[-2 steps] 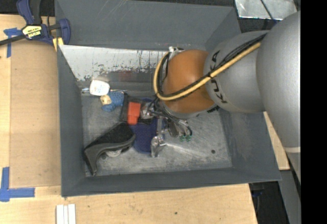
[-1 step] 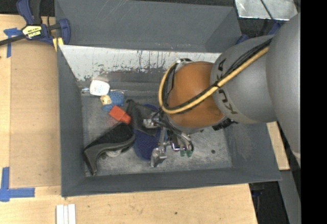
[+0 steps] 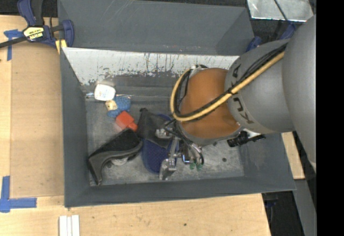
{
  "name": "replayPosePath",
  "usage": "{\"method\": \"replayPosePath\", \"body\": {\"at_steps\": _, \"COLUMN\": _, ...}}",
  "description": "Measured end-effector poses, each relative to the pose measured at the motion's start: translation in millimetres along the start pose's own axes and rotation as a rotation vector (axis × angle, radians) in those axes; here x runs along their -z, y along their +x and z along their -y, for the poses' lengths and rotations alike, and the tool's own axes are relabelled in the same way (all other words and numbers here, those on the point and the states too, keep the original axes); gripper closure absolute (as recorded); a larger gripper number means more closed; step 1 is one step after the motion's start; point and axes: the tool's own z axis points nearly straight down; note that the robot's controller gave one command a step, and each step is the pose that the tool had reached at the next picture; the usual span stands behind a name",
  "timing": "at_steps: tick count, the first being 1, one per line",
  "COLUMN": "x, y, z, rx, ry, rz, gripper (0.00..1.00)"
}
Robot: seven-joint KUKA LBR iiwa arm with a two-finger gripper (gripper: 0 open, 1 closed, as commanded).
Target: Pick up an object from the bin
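Nothing is lifted out of the bin (image 3: pixel 75 138) yet: the claw (image 3: pixel 180 161) is seen low, just beside a dark blue thing (image 3: pixel 152 155), and its opening cannot be told.

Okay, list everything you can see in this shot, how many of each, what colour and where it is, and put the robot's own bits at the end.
bin: one, grey metal, holds all the loose things
rounded piece: one, white, upper left of the floor
small cube: one, cream, just below the rounded piece
lump: one, light blue, right of the small cube
block: one, orange-red, below the lump
shoe-like thing: one, black, lower left
dark piece: one, dark blue, lower centre
gripper: one, metal, down at the dark piece's right edge
arm: one, grey, with an orange cover and a yellow cable, reaching in from the right
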Motion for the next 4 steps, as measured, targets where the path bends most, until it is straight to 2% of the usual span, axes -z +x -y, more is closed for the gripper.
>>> {"method": "replayPosePath", "body": {"at_steps": 1, "x": -29.8, "y": -6.0, "z": -13.0, "rx": -0.212, "ry": -0.008, "rz": 0.021, "gripper": 0.0}}
{"method": "replayPosePath", "body": {"at_steps": 2, "x": -25.2, "y": -9.0, "z": -13.5, "rx": -0.21, "ry": -0.004, "rz": 0.011, "gripper": 0.0}}
{"method": "replayPosePath", "body": {"at_steps": 3, "x": -23.6, "y": -10.5, "z": -13.1, "rx": -0.211, "ry": -0.005, "rz": 0.016, "gripper": 1.0}}
{"method": "replayPosePath", "body": {"at_steps": 4, "x": 15.5, "y": -12.5, "z": -13.3, "rx": -0.208, "ry": -0.003, "rz": 0.009, "gripper": 1.0}}
